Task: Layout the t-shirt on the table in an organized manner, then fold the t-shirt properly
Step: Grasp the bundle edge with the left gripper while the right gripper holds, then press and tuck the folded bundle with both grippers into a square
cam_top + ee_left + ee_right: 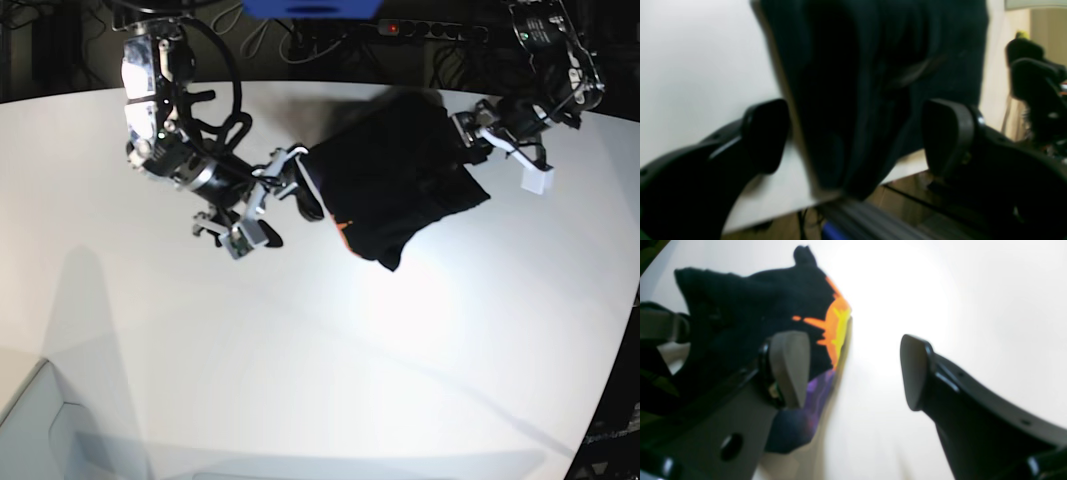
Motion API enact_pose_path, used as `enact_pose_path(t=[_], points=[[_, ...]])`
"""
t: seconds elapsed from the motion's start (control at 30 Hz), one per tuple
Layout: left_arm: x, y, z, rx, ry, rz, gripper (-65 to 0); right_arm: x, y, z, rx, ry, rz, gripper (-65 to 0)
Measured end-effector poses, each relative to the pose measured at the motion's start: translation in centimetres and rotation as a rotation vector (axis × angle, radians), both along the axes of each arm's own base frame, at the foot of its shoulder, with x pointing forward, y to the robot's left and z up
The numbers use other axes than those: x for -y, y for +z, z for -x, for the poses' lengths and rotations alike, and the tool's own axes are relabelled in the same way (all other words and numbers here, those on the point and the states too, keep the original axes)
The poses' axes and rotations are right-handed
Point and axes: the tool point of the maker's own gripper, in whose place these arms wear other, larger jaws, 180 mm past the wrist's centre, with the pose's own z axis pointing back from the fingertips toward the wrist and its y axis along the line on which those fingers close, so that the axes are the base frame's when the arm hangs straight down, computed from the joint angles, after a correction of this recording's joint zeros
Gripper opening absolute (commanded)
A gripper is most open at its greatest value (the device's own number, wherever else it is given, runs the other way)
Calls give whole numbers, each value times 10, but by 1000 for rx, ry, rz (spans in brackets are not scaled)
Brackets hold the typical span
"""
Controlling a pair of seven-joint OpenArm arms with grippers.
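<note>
The black t-shirt (400,170) lies bunched at the far middle of the white table (300,350), with an orange patch at its near edge. In the left wrist view the t-shirt (873,66) lies between the wide-apart fingers of my left gripper (857,136), which is open, at the table's (690,66) edge. My right gripper (853,373) is open over the table (973,290). The t-shirt (750,306), with its orange and purple print, lies behind its left finger (790,370) and reaches in between the fingers. In the base view my left gripper (475,135) is at the shirt's right side and my right gripper (290,185) at its left side.
A power strip (420,28) and cables lie behind the table's far edge. My right arm shows at the right in the left wrist view. The floor shows below the table's edge (907,163).
</note>
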Motion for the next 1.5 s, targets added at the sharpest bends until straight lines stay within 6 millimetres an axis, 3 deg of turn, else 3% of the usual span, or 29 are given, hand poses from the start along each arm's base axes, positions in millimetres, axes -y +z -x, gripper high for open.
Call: enact_pose_path(t=[0.5, 0.57, 0.67, 0.87, 0.9, 1.07, 1.13, 1.2, 1.33, 1.37, 1.5], points=[[2, -18, -33, 2, 34, 12, -64, 13, -5, 2, -15, -37, 6, -224], [8, -22, -37, -1, 12, 13, -149, 13, -5, 2, -14, -37, 4, -224], [26, -29, -43, -12, -39, 22, -333, 13, -6, 2, -15, -37, 7, -224], [43, -39, -38, -10, -53, 29, -625, 13, -6, 2, -16, -37, 7, -224], [44, -40, -38, -14, -66, 28, -650, 13, -5, 2, -15, -37, 7, -224], [45, -40, -41, -11, -95, 30, -650, 11, -4, 2, -12, -31, 4, -228], [45, -40, -43, -18, -112, 17, -650, 9, -2, 1, -7, -27, -1, -268], [44, -39, -45, -14, -116, 9, -650, 3, -2, 2, -4, -10, -2, -348], [43, -39, -45, -10, -119, 7, -650, -9, 15, -12, 37, 1, -29, -621], [43, -39, -45, -12, -121, 6, -650, -13, 21, -16, 52, -2, -49, -650], [40, -39, -45, -10, -123, 1, -650, -28, 24, -14, 48, 18, -72, -650]])
